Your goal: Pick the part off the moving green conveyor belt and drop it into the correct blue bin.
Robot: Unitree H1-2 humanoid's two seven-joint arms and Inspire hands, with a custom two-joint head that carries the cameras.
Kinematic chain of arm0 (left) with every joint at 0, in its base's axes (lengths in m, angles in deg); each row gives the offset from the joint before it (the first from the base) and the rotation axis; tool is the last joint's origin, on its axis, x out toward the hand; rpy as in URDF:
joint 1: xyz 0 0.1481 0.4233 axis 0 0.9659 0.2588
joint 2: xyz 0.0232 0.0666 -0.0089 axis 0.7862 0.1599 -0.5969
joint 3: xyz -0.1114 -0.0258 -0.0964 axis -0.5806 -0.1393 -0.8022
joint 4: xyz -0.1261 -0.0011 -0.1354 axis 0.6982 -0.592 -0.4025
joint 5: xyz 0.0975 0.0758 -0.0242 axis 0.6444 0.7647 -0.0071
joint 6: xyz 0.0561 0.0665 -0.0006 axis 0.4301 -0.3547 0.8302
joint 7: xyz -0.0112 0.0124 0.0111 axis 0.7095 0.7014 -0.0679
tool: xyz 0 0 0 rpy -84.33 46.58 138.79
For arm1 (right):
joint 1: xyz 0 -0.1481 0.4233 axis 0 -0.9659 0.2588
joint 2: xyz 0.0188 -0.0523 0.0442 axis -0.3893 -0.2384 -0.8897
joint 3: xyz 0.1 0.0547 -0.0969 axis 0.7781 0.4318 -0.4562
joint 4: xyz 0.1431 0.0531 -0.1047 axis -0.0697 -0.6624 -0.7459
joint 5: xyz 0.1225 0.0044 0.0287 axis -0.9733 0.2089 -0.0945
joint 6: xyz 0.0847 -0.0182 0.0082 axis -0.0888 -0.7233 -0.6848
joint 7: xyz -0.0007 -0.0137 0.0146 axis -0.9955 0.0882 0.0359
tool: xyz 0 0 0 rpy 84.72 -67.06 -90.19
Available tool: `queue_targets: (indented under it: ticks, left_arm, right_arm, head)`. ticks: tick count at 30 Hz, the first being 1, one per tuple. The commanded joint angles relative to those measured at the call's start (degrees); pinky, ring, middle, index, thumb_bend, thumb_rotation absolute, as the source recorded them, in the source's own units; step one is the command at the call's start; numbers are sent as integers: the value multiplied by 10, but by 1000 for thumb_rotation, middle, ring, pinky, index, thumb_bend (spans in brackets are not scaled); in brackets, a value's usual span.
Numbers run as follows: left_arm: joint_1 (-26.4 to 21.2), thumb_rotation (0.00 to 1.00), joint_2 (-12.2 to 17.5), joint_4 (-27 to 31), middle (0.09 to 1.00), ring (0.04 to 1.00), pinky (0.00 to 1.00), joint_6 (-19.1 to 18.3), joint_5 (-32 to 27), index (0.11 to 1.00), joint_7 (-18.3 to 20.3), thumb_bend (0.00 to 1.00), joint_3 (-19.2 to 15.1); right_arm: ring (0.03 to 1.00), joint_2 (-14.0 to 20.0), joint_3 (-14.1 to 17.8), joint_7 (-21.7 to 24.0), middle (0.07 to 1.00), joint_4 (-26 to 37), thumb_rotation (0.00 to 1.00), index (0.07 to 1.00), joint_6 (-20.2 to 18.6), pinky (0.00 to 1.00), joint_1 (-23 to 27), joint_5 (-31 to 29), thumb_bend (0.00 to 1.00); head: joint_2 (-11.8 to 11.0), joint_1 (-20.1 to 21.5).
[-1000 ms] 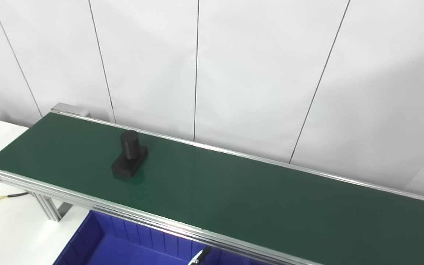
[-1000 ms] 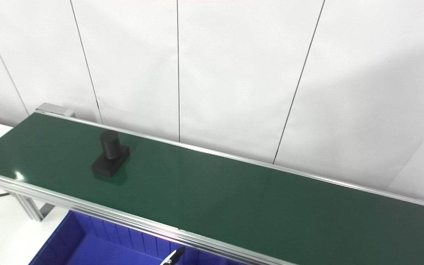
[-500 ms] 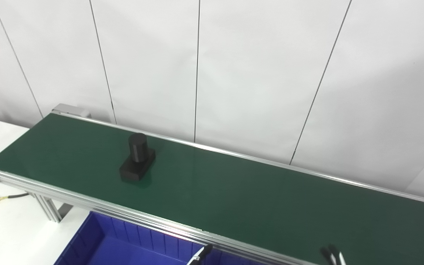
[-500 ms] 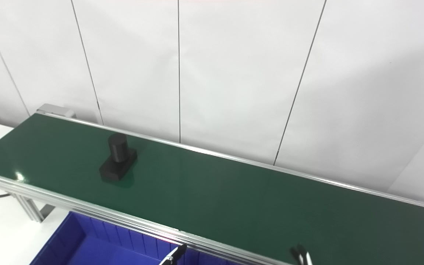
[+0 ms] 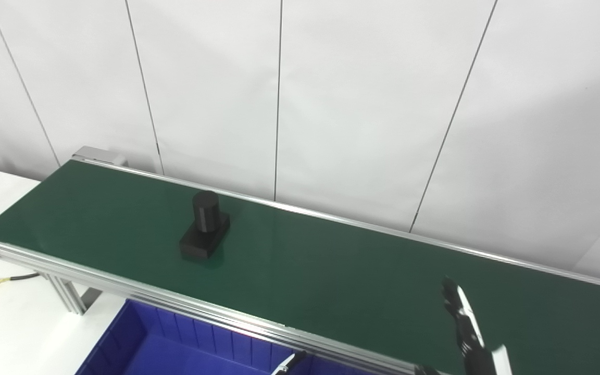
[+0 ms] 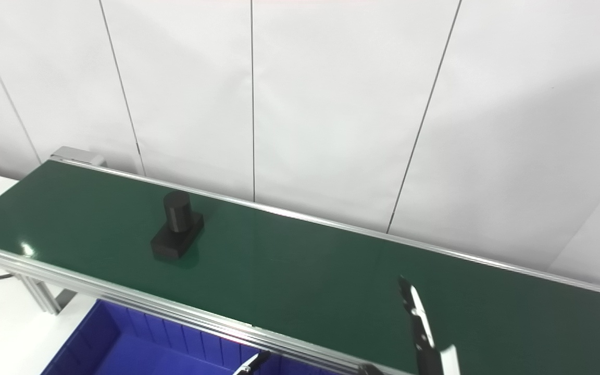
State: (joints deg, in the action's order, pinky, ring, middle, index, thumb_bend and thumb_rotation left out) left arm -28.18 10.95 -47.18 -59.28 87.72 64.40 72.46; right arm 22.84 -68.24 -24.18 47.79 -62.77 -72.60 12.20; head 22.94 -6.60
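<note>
My right hand's fingers (image 5: 459,312): extended, empty. Black plastic block-and-cylinder part (image 5: 204,225), belt's (image 5: 331,281) left end: rigid, probably light; grasp cylinder.

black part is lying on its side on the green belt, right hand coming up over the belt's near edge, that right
Not quite: the part stands upright on the belt, cylinder up on its flat base, as the left eye view shows. The right hand does reach over the near edge.

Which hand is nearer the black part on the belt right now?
Left, though only its fingertip shows at the bottom edge, below and right of the black part. The right hand rises over the belt, much farther right.
</note>
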Motion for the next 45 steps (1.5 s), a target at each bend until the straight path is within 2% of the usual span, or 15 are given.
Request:
queue_targets:
  ticks: [1,6,9,12,21,24,31,36,42,45]
  left_arm:
    - [-13,914,8,6,959,972,969,25,7,922,-16,798,5]
    - [-15,898,11,7,964,975,966,25,-6,927,-14,796,7]
    - [-14,890,14,8,975,986,979,25,-18,944,1,796,2]
    - [-16,899,18,7,975,985,978,25,-14,951,-1,790,2]
    - [-18,974,25,11,987,1000,1000,25,-14,973,16,873,-8]
    - [-17,988,23,15,981,997,1000,25,-20,971,23,895,-12]
    - [-13,1000,25,28,984,1000,1000,25,-17,964,19,841,-10]
    - [-9,1000,25,37,988,1000,1000,25,-21,972,20,821,-10]
    - [2,1000,20,53,995,1000,1000,25,-41,973,46,823,-22]
    - [8,1000,16,60,999,1000,1000,25,-48,974,60,825,-30]
  right_arm:
    - [938,2,2,13,936,14,802,957,-14,893,25,8,819]
    - [907,2,1,30,933,-4,755,946,-26,837,59,15,796]
    - [903,-4,-1,44,934,-4,747,946,-56,826,75,19,808]
    - [903,-10,-4,49,934,-9,728,948,-79,822,92,22,806]
    - [927,-30,-12,57,966,-49,710,972,-152,842,166,52,819]
    - [915,-39,-12,42,956,-85,706,966,-157,833,194,63,813]
    - [907,-61,-20,24,956,-149,686,965,-184,818,253,102,828]
    - [908,-70,-25,21,941,-213,668,957,-194,811,312,105,846]
    - [885,-77,-35,27,953,-254,673,974,-243,757,364,119,888]
    - [880,-80,-41,20,952,-277,681,970,-248,734,385,122,901]
  head:
    - [1,8]
    - [4,32]
    - [8,56]
    - [12,80]
    - [34,129]
    - [44,135]
    - [71,148]
    - [82,160]
    - [92,181]
    - [95,188]
